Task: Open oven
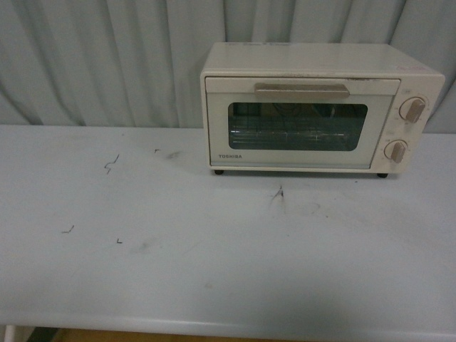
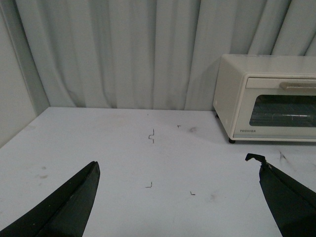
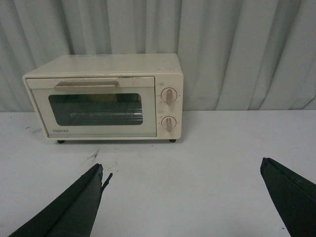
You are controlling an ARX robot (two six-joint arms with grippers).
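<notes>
The cream-white Toshiba oven (image 1: 313, 107) stands at the back right of the table, door shut, with its beige bar handle (image 1: 302, 90) across the top of the glass window and two round knobs (image 1: 412, 109) on its right side. A wire rack shows behind the glass. The oven also shows in the left wrist view (image 2: 269, 96) and in the right wrist view (image 3: 103, 96). My left gripper (image 2: 177, 165) is open and empty over the table, well short of the oven. My right gripper (image 3: 182, 165) is open and empty, facing the oven from a distance. Neither arm shows in the front view.
The pale table (image 1: 178, 249) carries small dark marks and scuffs. A grey pleated curtain (image 1: 107, 57) hangs behind the table. The table's front edge (image 1: 214, 329) runs along the bottom of the front view.
</notes>
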